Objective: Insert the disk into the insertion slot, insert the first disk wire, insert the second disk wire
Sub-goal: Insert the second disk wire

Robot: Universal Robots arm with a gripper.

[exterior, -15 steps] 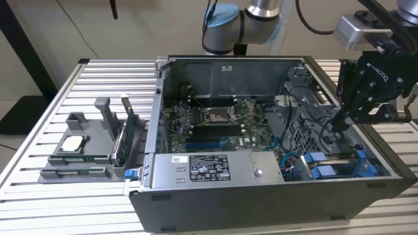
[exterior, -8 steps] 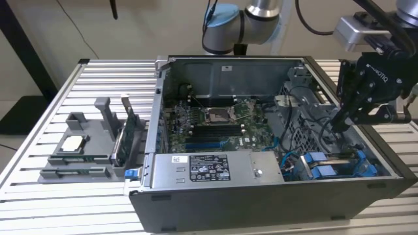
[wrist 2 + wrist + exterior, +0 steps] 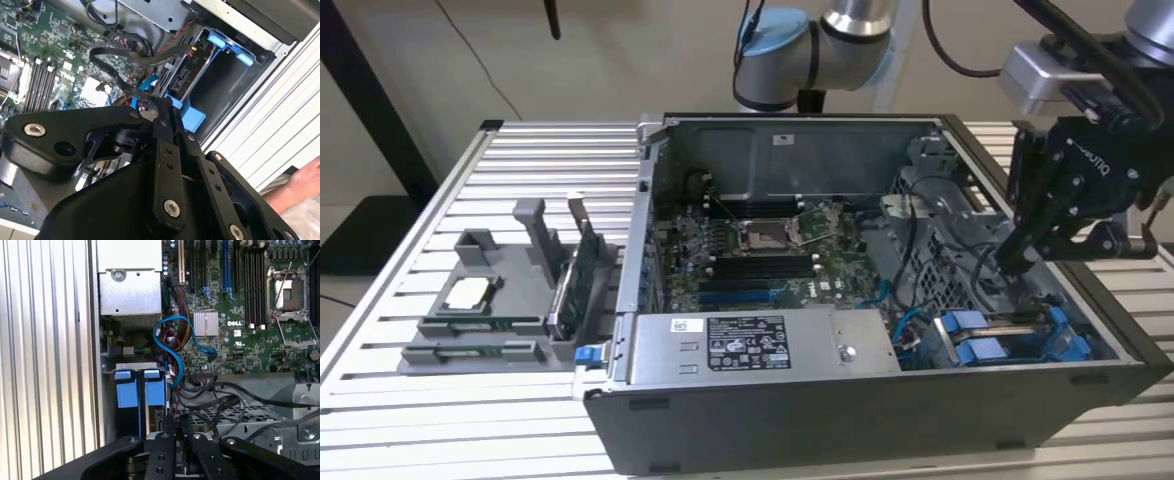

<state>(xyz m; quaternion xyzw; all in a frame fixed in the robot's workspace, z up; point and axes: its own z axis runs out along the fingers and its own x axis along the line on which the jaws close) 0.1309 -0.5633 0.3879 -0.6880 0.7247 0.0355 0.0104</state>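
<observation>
One gripper [image 3: 1023,262] hangs inside the open computer case [image 3: 881,420], over the drive corner at the exterior view's right. Its jaws stand nearly together, the two black fingers [image 3: 165,127] pinched on a dark cable [image 3: 112,60] just above the blue carrier; whether the cable is firmly clamped cannot be told for sure. In the first wrist view the same fingers [image 3: 170,422] meet near the black wires [image 3: 220,402] that run across the perforated metal cage [image 3: 235,415].

The disk [image 3: 1001,335], in its bright blue carrier, lies seated in the insertion slot [image 3: 220,95] at the case's lower corner on the exterior view's right, beside the grey power-supply box [image 3: 747,345]. Blue tabs [image 3: 140,387] mark the bay's mouth in the first wrist view.

Room is tight: the case wall stands close on one side of the gripper, the cage and a blue data cable [image 3: 172,347] on the other. The motherboard [image 3: 761,245] lies open toward the middle. A grey parts holder [image 3: 494,310] rests on the slatted desk [image 3: 414,240] right beside the case. A person's hand [image 3: 300,182] shows beyond the case edge in the second wrist view.
</observation>
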